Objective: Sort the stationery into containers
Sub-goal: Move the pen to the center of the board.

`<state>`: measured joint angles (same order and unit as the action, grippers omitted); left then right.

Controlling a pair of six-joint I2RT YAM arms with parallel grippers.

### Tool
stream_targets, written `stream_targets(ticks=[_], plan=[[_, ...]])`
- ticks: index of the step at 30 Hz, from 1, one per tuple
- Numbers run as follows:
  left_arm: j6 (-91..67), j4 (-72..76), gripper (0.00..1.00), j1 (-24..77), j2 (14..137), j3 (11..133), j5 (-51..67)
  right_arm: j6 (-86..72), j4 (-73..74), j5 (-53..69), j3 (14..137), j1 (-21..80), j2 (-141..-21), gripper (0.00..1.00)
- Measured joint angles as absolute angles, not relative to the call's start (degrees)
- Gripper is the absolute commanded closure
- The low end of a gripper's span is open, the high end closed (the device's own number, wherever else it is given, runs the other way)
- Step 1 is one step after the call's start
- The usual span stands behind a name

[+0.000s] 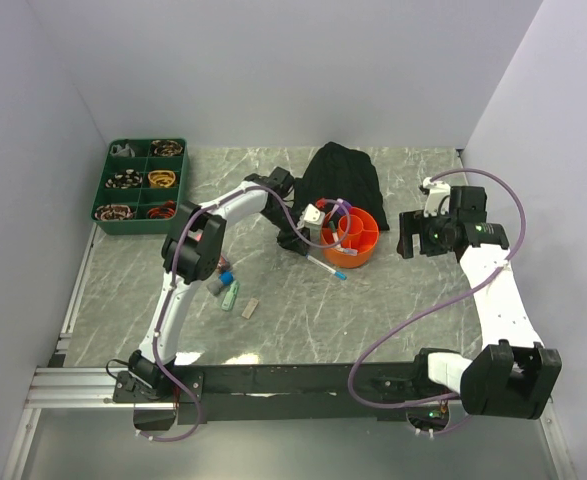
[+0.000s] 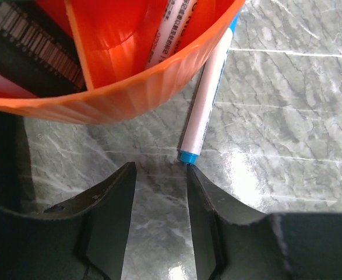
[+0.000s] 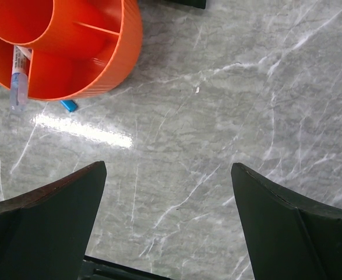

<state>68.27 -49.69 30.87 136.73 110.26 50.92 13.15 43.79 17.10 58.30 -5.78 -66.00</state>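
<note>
From above we see a grey veined marble tabletop point(image 1: 373, 300) boxed in by plain white walls point(image 1: 273, 70). The dark green tray point(image 1: 143, 227) sits at the far left. The orange tub point(image 1: 358, 235) stands mid-table, just in front of a black fabric heap point(image 1: 343, 170). A white pen point(image 1: 328, 266) lies beside the tub, and a tan eraser point(image 1: 250, 308) lies near the left arm.

At the left wrist we find the left gripper point(image 2: 159, 175) parted and empty over marble, with the pen's blue end just off one fingertip.

At the right wrist, the right gripper point(image 3: 168, 169) gapes wide, holding nothing, above glare-streaked marble. A second pen point(image 3: 18, 76) rests inside the tub.
</note>
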Motion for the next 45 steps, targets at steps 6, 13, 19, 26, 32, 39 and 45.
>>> stream_targets(ticks=[6, 13, 19, 26, 32, 39, 45], plan=[[66.61, -49.08, 0.54, 30.76, 136.22, 109.19, 51.35, 13.13, 43.57, 17.17, 59.20, -5.78, -67.05, 0.04], [65.04, -48.69, 0.53, 30.68, 133.32, 104.68, 51.66, 12.93, 43.29, 17.37, 59.27, -5.78, -67.05, 0.04], [62.11, -46.52, 0.51, 31.07, 133.21, 103.83, 51.79, 12.91, 43.27, 17.41, 59.27, -5.78, -67.02, 0.03], [57.87, -41.93, 0.63, 32.56, 133.21, 103.28, 51.51, 12.93, 43.29, 17.41, 59.24, -5.78, -66.89, 0.04], [55.75, -41.32, 0.81, 33.87, 133.21, 103.28, 50.85, 12.93, 43.27, 17.41, 59.13, -5.78, -66.35, 0.04], [54.26, -40.75, 0.94, 33.82, 131.13, 99.88, 49.84, 13.02, 43.29, 17.41, 58.89, -5.78, -66.32, 0.04], [54.08, -42.81, 0.92, 31.33, 123.68, 88.88, 48.84, 12.95, 43.22, 17.63, 58.81, -5.78, -65.58, 0.04]])
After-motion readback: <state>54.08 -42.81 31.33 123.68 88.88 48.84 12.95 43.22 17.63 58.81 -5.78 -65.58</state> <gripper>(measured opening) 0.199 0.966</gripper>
